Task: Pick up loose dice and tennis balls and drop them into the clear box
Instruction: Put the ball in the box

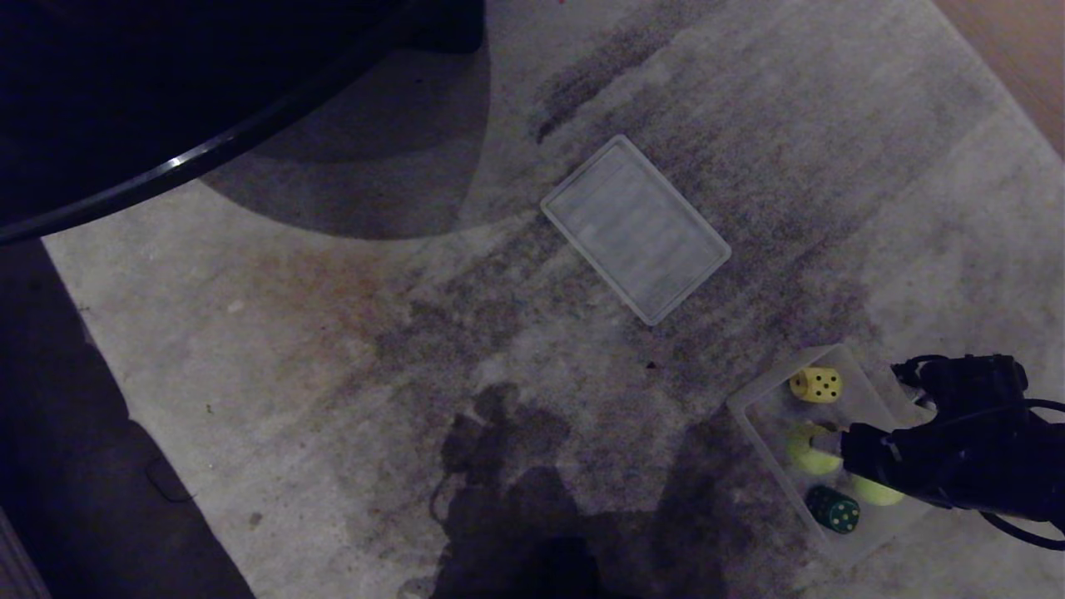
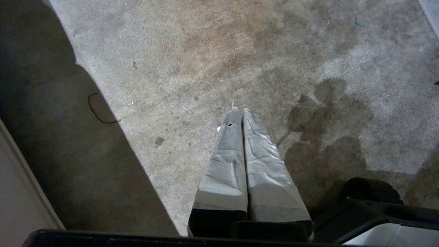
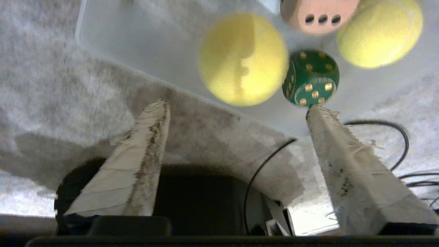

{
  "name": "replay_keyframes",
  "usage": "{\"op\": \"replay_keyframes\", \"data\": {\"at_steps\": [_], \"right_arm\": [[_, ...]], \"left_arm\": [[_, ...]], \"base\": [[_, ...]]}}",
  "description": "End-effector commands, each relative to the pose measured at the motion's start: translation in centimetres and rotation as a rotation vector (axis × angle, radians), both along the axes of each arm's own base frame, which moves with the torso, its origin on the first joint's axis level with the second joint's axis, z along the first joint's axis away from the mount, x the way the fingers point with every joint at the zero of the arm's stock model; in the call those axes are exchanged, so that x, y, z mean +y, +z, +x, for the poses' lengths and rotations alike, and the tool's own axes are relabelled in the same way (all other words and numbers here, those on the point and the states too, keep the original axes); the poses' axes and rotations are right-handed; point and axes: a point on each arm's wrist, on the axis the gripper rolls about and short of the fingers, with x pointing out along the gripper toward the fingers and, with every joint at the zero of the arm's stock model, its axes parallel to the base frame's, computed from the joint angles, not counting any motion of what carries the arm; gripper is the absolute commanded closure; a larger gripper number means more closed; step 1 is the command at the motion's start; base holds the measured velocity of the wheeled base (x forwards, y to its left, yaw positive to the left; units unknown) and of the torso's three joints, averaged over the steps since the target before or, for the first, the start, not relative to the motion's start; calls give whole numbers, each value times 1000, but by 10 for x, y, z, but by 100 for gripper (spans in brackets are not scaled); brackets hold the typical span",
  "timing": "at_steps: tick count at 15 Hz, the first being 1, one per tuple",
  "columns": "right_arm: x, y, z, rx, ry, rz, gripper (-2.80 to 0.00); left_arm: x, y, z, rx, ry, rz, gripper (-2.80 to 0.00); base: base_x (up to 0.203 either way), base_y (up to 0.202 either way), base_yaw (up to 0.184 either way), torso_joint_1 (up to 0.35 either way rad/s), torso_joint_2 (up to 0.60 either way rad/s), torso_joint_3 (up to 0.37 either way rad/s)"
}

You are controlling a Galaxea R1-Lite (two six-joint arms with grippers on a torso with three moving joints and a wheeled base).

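Right gripper over the clear box at the right edge of the head view, fingers spread wide, nothing between them. Below the fingers a blurred tennis ball, apart from both pads, inside the box walls; probably just let go, but only a judgement. In the box also a second tennis ball, a green die with pale dots touching the first ball, and a pale die with three dark dots beside them. From the head view: a yellow die at the far end of the box, two balls in the middle partly under the arm, the green die at the near end.

Left gripper parked high over bare rug, fingers pressed together, holding nothing.

Flat clear lid on the rug, well apart from the box, not part of the job. Edge of a dark round table at the far left.

On the visible rug no loose die and no loose ball. So, as far as shown, the collecting nearly finished or finished. Impossible to say about things outside the views, for example under the table or behind the robot. Red or brown die not clearly seen anywhere.
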Motion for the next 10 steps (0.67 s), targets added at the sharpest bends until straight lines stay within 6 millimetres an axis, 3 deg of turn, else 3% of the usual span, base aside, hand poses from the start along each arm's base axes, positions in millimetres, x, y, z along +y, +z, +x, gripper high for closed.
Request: {"op": "replay_keyframes", "data": {"at_steps": [1, 4, 5, 10], "right_arm": [[1, 9, -12, -28, 0, -6, -280], [2, 24, -40, -80, 5, -7, -280], [3, 31, -51, -109, 9, -6, 0], [6, 41, -122, -174, 82, -70, 0]], "left_arm": [[0, 0, 0, 0, 1, -1, 0], [0, 0, 0, 1, 1, 1, 0], [0, 0, 0, -1, 1, -1, 0], [0, 0, 0, 0, 1, 0, 0]], "base": [[0, 0, 0, 0, 0, 0], [0, 0, 0, 0, 0, 0], [0, 0, 0, 0, 0, 0], [0, 0, 0, 0, 0, 0]]}}
